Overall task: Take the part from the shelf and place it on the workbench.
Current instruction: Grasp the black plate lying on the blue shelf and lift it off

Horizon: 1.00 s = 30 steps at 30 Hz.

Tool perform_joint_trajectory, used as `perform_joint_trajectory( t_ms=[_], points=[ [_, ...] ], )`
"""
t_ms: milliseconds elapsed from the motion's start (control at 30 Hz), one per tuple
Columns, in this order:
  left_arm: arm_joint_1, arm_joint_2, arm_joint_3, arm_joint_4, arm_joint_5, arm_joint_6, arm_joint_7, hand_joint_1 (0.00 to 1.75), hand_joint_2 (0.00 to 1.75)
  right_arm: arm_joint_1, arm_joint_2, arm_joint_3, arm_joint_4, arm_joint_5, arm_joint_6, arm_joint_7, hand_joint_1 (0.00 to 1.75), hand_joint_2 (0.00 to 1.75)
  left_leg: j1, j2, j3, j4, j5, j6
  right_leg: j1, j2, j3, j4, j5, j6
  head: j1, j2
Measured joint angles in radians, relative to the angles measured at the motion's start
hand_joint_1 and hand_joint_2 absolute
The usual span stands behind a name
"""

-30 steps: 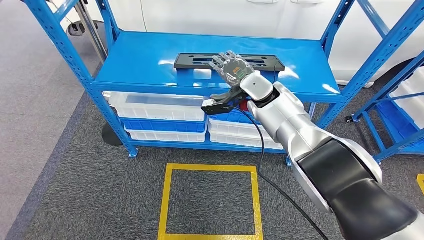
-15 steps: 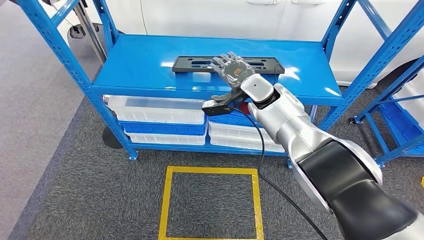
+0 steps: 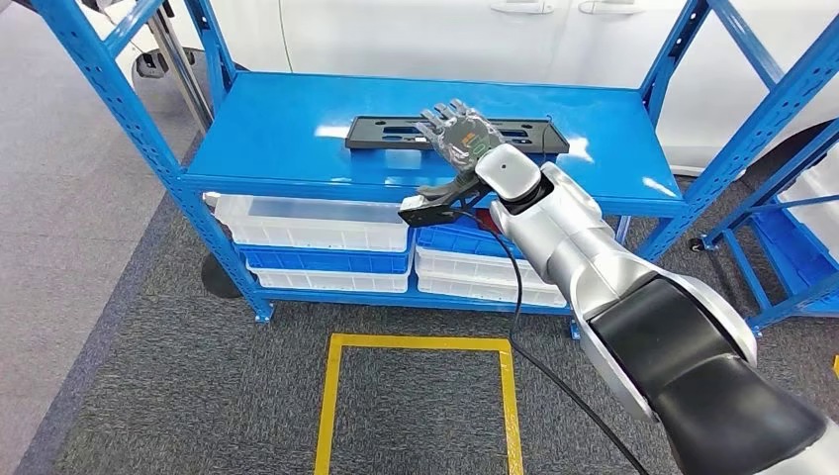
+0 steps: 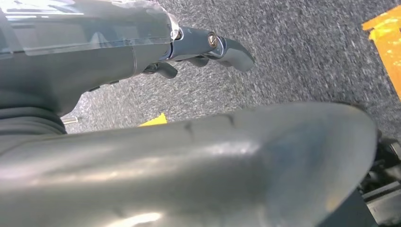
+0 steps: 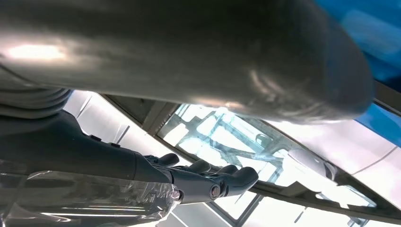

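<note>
The right hand (image 3: pixel 457 133) is hovering with fingers spread and holding nothing over the middle of the flat black part (image 3: pixel 396 132), which is lying lengthwise on the blue shelf (image 3: pixel 277 124), the hand held level rather than pointing down for a top-down grasp.

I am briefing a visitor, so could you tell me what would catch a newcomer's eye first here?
The silver right arm reaching out, its robot hand open over the long black part lying flat on the bright blue shelf. Below, a yellow taped square marks the grey carpet.
</note>
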<state>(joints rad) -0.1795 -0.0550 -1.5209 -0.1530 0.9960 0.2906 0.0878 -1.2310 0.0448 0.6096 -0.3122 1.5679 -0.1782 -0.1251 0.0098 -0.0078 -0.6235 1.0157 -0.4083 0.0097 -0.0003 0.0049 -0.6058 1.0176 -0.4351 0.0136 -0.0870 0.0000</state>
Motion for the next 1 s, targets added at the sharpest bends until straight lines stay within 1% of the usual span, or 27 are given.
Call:
perform_joint_trajectory(
  t_ms=[33, 67, 100, 133, 167, 200, 233, 267, 300, 333, 367, 400, 433, 500, 533, 567, 600, 667, 700, 733, 767, 800, 833, 867, 900, 933, 1000],
  points=[
    [-0.001, 0.0, 0.0, 0.0, 0.001, 0.0, 0.0, 0.0, 0.0, -0.001, 0.0, 0.0, -0.001, 0.0, -0.001, 0.0, 0.0, 0.0, 0.001, 0.0, 0.003, -0.003, 0.001, 0.006, -0.002, 0.0, -0.008, 0.018, -0.013, 0.006, 0.0, 0.0],
    [-0.001, 0.0, 0.0, 0.0, 0.002, 0.001, 0.0, 0.0, 0.0, -0.003, 0.0, 0.0, -0.001, 0.0, -0.001, 0.0, 0.0, 0.0, 0.002, 0.0, 0.005, -0.006, 0.001, 0.01, -0.003, -0.001, -0.026, 0.057, -0.035, 0.011, 0.0, 0.0],
    [-0.002, 0.0, 0.0, 0.0, 0.003, 0.001, 0.0, 0.0, 0.0, -0.003, 0.0, 0.0, -0.002, 0.0, -0.001, 0.0, 0.0, 0.0, 0.002, 0.001, 0.007, -0.007, 0.0, 0.013, -0.005, -0.001, -0.056, 0.116, -0.064, 0.015, 0.0, 0.0],
    [-0.002, 0.0, 0.0, 0.0, 0.004, 0.002, 0.0, 0.0, 0.0, -0.002, 0.0, 0.0, -0.002, 0.0, -0.001, -0.001, 0.0, 0.0, 0.002, 0.001, 0.008, -0.006, -0.002, 0.016, -0.006, -0.001, -0.093, 0.185, -0.092, 0.019, 0.0, 0.0],
    [-0.002, 0.0, 0.0, 0.0, 0.004, 0.002, 0.0, 0.0, 0.0, 0.001, 0.0, 0.0, -0.001, 0.0, -0.001, -0.001, 0.0, 0.0, 0.001, 0.002, 0.009, -0.006, -0.003, 0.018, -0.006, -0.002, -0.127, 0.247, -0.112, 0.021, 0.0, 0.0],
    [-0.001, 0.0, 0.0, 0.0, 0.005, 0.002, 0.0, 0.0, 0.0, 0.004, 0.0, 0.0, -0.001, 0.0, -0.001, -0.001, 0.0, 0.0, 0.001, 0.001, 0.01, -0.005, -0.006, 0.019, -0.007, -0.002, -0.149, 0.282, -0.114, 0.022, 0.0, 0.0],
    [-0.001, 0.0, 0.0, 0.0, 0.005, 0.002, 0.0, 0.0, 0.0, 0.007, 0.0, 0.001, -0.001, 0.0, -0.001, -0.002, 0.0, 0.0, 0.001, 0.0, 0.013, -0.004, -0.008, 0.019, -0.007, -0.002, -0.152, 0.276, -0.094, 0.021, 0.0, 0.0],
    [0.0, 0.0, 0.0, 0.0, 0.005, 0.002, 0.0, 0.0, 0.0, 0.008, 0.0, 0.001, -0.001, 0.0, -0.001, -0.002, 0.0, 0.0, 0.001, -0.001, 0.017, -0.002, -0.012, 0.018, -0.007, -0.002, -0.136, 0.232, -0.059, 0.017, 0.0, 0.0],
    [0.0, 0.0, 0.0, 0.0, 0.005, 0.002, 0.0, 0.0, 0.0, 0.007, 0.0, 0.001, -0.001, 0.0, -0.001, -0.002, 0.0, 0.0, 0.001, -0.003, 0.021, -0.001, -0.016, 0.016, -0.006, -0.002, -0.105, 0.161, -0.016, 0.012, 0.0, 0.0],
    [-0.001, 0.0, 0.0, 0.0, 0.005, 0.002, 0.0, 0.0, 0.0, 0.004, 0.0, 0.001, -0.002, 0.0, -0.001, -0.002, 0.0, 0.0, -0.001, -0.004, 0.025, 0.0, -0.021, 0.012, -0.003, -0.002, -0.073, 0.091, 0.016, 0.007, 0.0, 0.0],
    [-0.001, 0.0, 0.0, 0.0, 0.005, 0.002, 0.0, 0.0, 0.0, 0.002, 0.001, 0.001, -0.002, 0.0, -0.002, -0.002, 0.0, 0.0, -0.003, -0.004, 0.026, 0.001, -0.024, 0.008, 0.0, -0.002, -0.05, 0.039, 0.034, 0.001, 0.0, 0.0],
    [-0.002, 0.0, 0.0, 0.0, 0.005, 0.002, 0.0, 0.0, 0.0, 0.001, 0.002, 0.001, -0.002, 0.0, -0.002, -0.002, 0.0, 0.0, -0.004, -0.004, 0.027, 0.002, -0.027, 0.003, 0.003, -0.002, -0.037, 0.01, 0.038, -0.003, 0.0, 0.0],
    [-0.002, 0.0, 0.0, 0.0, 0.006, 0.002, 0.0, 0.0, 0.0, 0.0, 0.002, 0.001, -0.002, 0.0, -0.002, -0.002, 0.0, 0.0, -0.005, -0.004, 0.027, 0.001, -0.029, -0.001, 0.005, -0.001, -0.034, 0.002, 0.033, -0.007, 0.0, 0.0],
    [-0.001, 0.0, 0.0, 0.0, 0.007, 0.002, 0.0, 0.0, 0.0, 0.0, 0.003, 0.001, -0.002, 0.0, -0.002, -0.002, 0.0, 0.0, -0.005, -0.003, 0.029, 0.0, -0.034, -0.01, 0.002, -0.001, -0.03, -0.005, 0.032, -0.016, 0.0, 0.0],
    [-0.001, 0.001, 0.0, 0.0, 0.008, 0.003, 0.0, 0.0, 0.0, -0.001, 0.004, 0.001, -0.002, 0.0, -0.002, -0.002, 0.0, 0.0, -0.005, -0.002, 0.026, 0.012, -0.043, -0.015, -0.002, -0.001, -0.025, -0.009, 0.032, -0.021, 0.0, 0.0],
    [-0.001, 0.001, 0.0, 0.0, 0.009, 0.003, 0.0, 0.0, 0.0, -0.002, 0.005, 0.001, -0.003, 0.0, -0.002, -0.002, 0.0, 0.0, -0.005, -0.001, 0.013, 0.044, -0.061, -0.02, -0.005, -0.001, -0.02, -0.013, 0.031, -0.027, 0.0, 0.0],
    [-0.001, 0.001, 0.0, 0.0, 0.01, 0.003, 0.0, 0.0, 0.0, -0.002, 0.007, 0.001, -0.003, 0.0, -0.002, -0.002, 0.0, 0.0, -0.003, 0.0, -0.01, 0.094, -0.086, -0.024, -0.006, -0.002, -0.015, -0.015, 0.03, -0.031, 0.0, 0.0],
    [0.0, 0.001, 0.0, 0.0, 0.012, 0.004, 0.0, 0.0, 0.0, 0.0, 0.011, 0.002, -0.003, 0.0, -0.002, -0.003, 0.0, 0.0, 0.0, 0.001, -0.082, 0.229, -0.136, -0.03, -0.004, -0.001, -0.009, -0.014, 0.024, -0.037, 0.0, 0.0],
    [0.001, 0.001, 0.0, 0.0, 0.012, 0.004, 0.0, 0.0, 0.0, 0.002, 0.012, 0.002, -0.002, 0.0, -0.002, -0.003, 0.0, 0.0, 0.001, 0.001, -0.112, 0.275, -0.143, -0.033, -0.004, -0.001, -0.007, -0.013, 0.021, -0.037, 0.0, 0.0],
    [0.002, 0.001, 0.0, 0.0, 0.012, 0.004, 0.0, 0.0, 0.0, 0.004, 0.012, 0.002, -0.002, 0.0, -0.001, -0.003, 0.0, 0.0, 0.002, 0.001, -0.127, 0.288, -0.132, -0.034, -0.004, -0.001, -0.004, -0.012, 0.018, -0.037, 0.0, 0.0],
    [0.003, 0.001, 0.0, 0.0, 0.012, 0.004, 0.0, 0.0, 0.0, 0.005, 0.012, 0.002, -0.002, 0.0, -0.001, -0.003, 0.0, 0.0, 0.002, 0.001, -0.12, 0.257, -0.101, -0.034, -0.004, -0.001, 0.0, -0.01, 0.013, -0.035, 0.0, 0.0],
    [0.003, 0.001, 0.0, 0.0, 0.012, 0.004, 0.0, 0.0, 0.0, 0.005, 0.013, 0.002, -0.002, 0.0, 0.0, -0.003, 0.0, 0.0, 0.002, 0.002, -0.097, 0.195, -0.058, -0.033, -0.004, 0.0, 0.005, -0.008, 0.008, -0.033, 0.0, 0.0],
    [0.003, 0.001, 0.0, 0.0, 0.012, 0.004, 0.0, 0.0, 0.0, 0.004, 0.014, 0.002, -0.002, 0.0, 0.001, -0.003, 0.0, 0.0, 0.002, 0.002, -0.067, 0.125, -0.023, -0.03, -0.003, 0.0, 0.008, -0.005, 0.002, -0.029, 0.0, 0.0],
    [0.002, 0.001, 0.0, 0.0, 0.012, 0.004, 0.0, 0.0, 0.0, 0.003, 0.014, 0.002, -0.002, 0.0, 0.001, -0.003, 0.0, 0.0, 0.001, 0.001, -0.04, 0.064, 0.001, -0.026, -0.001, 0.001, 0.01, -0.001, -0.004, -0.025, 0.0, 0.0],
    [0.002, 0.001, 0.0, 0.0, 0.012, 0.004, 0.0, 0.0, 0.0, 0.002, 0.015, 0.002, -0.002, 0.001, 0.001, -0.003, 0.0, 0.0, 0.0, 0.001, -0.023, 0.028, 0.01, -0.021, 0.001, 0.001, 0.01, 0.002, -0.007, -0.021, 0.0, 0.0],
    [0.002, 0.001, 0.0, 0.0, 0.012, 0.004, 0.0, 0.0, 0.0, 0.002, 0.015, 0.002, -0.002, 0.001, 0.001, -0.003, 0.0, 0.0, -0.002, 0.0, -0.016, 0.014, 0.006, -0.016, 0.003, 0.001, 0.01, 0.002, -0.009, -0.016, 0.0, 0.0],
    [0.003, 0.001, 0.0, 0.0, 0.012, 0.003, 0.0, 0.0, 0.0, 0.002, 0.015, 0.003, -0.002, 0.001, 0.002, -0.003, 0.0, 0.0, -0.001, 0.0, -0.013, 0.008, 0.005, -0.005, 0.002, 0.001, 0.01, 0.002, -0.013, -0.007, 0.0, 0.0]
  ],
)
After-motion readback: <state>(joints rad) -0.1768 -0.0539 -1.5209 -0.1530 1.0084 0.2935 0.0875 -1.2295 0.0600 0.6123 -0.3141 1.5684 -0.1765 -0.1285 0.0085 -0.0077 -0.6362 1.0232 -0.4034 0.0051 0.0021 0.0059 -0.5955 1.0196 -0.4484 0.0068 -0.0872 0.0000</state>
